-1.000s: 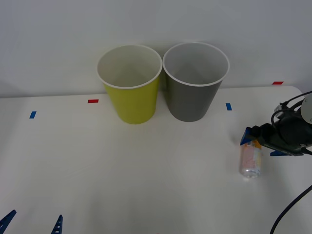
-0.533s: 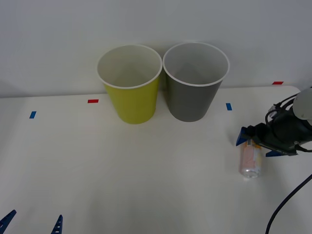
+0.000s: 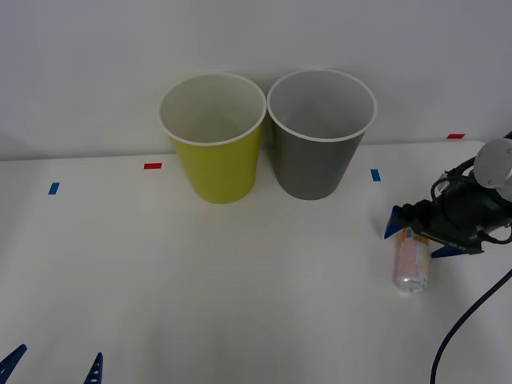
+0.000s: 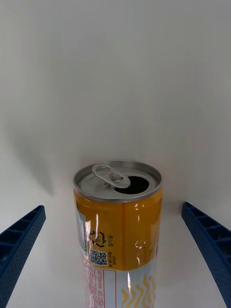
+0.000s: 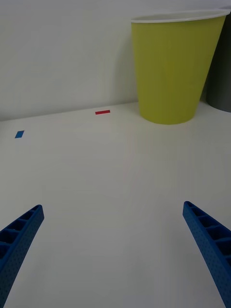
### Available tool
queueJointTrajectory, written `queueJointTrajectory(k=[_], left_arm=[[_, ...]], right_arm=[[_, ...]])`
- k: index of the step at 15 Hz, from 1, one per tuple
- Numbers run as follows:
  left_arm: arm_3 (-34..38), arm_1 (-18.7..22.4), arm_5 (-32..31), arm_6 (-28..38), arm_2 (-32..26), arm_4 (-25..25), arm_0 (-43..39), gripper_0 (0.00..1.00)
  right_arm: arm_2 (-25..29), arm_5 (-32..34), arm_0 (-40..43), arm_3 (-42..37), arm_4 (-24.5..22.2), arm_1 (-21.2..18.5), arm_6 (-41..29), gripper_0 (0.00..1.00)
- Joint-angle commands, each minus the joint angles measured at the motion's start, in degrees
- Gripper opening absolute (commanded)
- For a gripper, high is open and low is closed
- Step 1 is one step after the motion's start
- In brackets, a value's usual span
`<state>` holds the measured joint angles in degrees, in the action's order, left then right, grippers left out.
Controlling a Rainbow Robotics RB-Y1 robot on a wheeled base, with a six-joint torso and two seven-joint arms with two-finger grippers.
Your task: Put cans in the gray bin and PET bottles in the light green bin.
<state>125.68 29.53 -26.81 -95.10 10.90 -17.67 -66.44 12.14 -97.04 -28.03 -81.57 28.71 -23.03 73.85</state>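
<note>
Lying on the table at the right, pink-and-orange can (image 3: pixel 412 262) – straddled by right gripper (image 3: pixel 418 236), spread wide, not yet grasping; best sunk lower and centred before closing – then over to gray bin (image 3: pixel 318 160)

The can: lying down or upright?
Lying down: the can rests lengthwise on the table, its opened silver top showing between the open right tool's fingers.

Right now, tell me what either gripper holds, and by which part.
Nothing is held. The right gripper is open, its fingers straddling the can without touching. The left gripper is open over bare table.
</note>
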Motion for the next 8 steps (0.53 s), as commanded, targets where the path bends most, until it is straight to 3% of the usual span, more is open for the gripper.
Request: queueJointTrajectory(k=[1,7,8], left_arm=[[0.0,0.0,0.0,0.0,0.0,0.0,0.0,1.0],[0.0,0.0,0.0,0.0,0.0,0.0,0.0,1.0],[0.0,0.0,0.0,0.0,0.0,0.0,0.0,1.0]], right_arm=[[-0.8,-0.1,0.0,0.2,-0.2,-0.1,-0.9,1.0],[-2.5,-0.1,0.1,0.3,-0.2,-0.1,-2.2,1.0],[-2.4,0.0,0.0,0.4,-0.4,-0.1,-2.3,0.32]])
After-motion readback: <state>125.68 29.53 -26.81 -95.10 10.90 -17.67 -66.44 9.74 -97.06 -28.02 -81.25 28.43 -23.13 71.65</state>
